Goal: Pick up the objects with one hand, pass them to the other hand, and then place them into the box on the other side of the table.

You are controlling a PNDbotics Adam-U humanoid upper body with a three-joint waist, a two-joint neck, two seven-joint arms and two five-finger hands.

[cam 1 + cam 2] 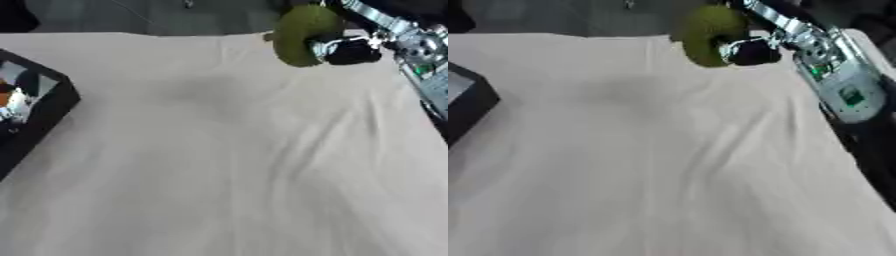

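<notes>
A green curved object is held by the right robot hand above the far right part of the tabletop.

The right robot hand is seen at the upper right, its dark fingers curled around the olive-green curved object, which is lifted near the far edge of the cloth-covered tabletop. The silver and black forearm comes in from the right side. A black box is placed at the left edge, with some small items inside that cannot be identified. The left robot hand is partly seen at the left edge.
</notes>
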